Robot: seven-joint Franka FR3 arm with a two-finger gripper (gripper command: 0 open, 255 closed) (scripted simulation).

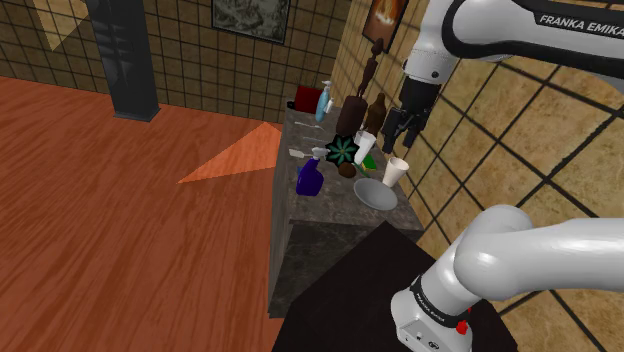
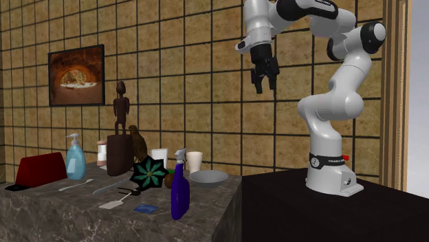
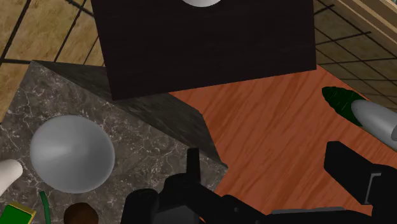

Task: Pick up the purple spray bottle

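Rising from the black stand, the white arm bends up and over and holds the pincer high in the air. It points downward with its fingers spread apart and nothing between them. In the wrist view the two black fingers stand wide of each other above the red-brown wooden floor.

Well below the pincer runs a grey marbled counter. Its near end is beside the stand and its back edge runs along a tan tiled wall.

Farthest from the pincer, at the counter's other end, sits a red box. Closer in stands a dark carved figure on a dark block.

Nearest below the pincer lies a shallow grey bowl, at the counter's stand end.

The purple spray bottle is a deep blue-purple with a pale trigger head. It stands upright near the counter's open edge — the side away from the wall — past the bowl as seen from the pincer. It is far beneath the fingers and untouched by them.

A pale blue soap dispenser stands near the red box.

A green star-shaped thing sits just beside the bottle on its wall side. A white cup stands by the bowl, close to the wall and under the pincer in the shoulder view. A small brown ball rests between the green star and the bowl.
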